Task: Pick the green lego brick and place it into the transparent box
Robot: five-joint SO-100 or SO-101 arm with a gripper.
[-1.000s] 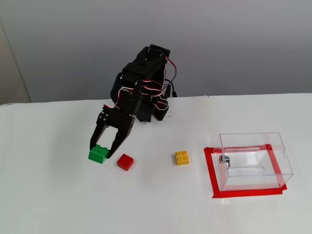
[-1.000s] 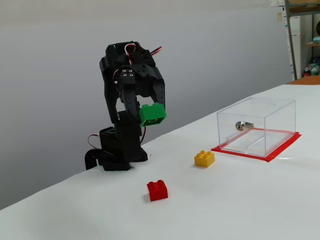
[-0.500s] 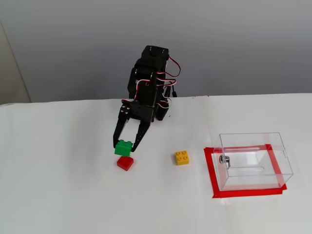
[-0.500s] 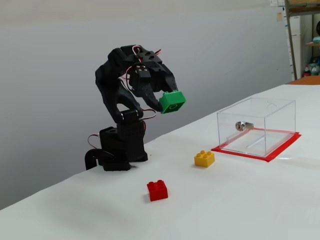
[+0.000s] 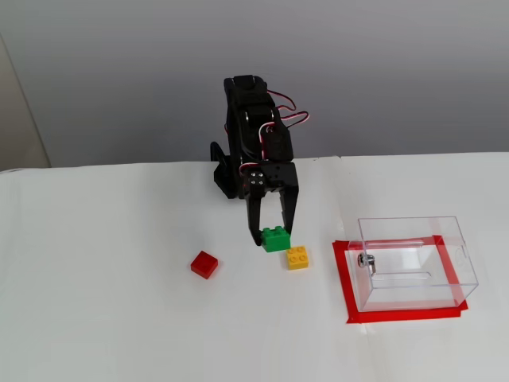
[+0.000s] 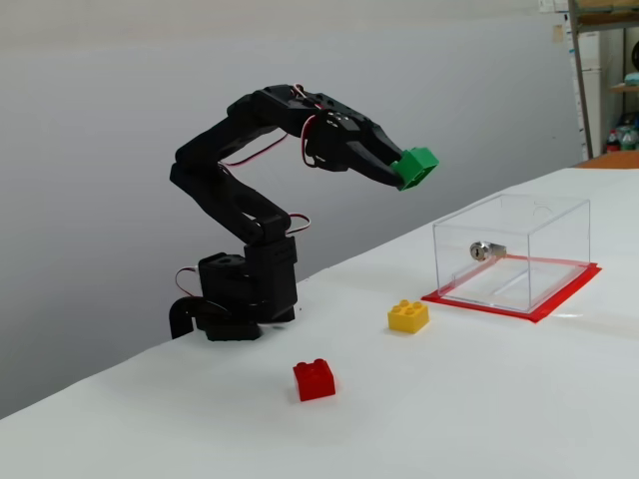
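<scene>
The gripper point(image 6: 411, 168) is clamped on the green lego brick point(image 6: 415, 166) and holds it high above the bench point(image 6: 479, 419), left of the transparent box point(image 6: 514, 249), so the pick is done and the drop into the box is left.

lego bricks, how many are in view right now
3. The green lego brick is held in the air by the jaws, the red brick and the yellow brick lie on the table. None seems hidden.
</scene>
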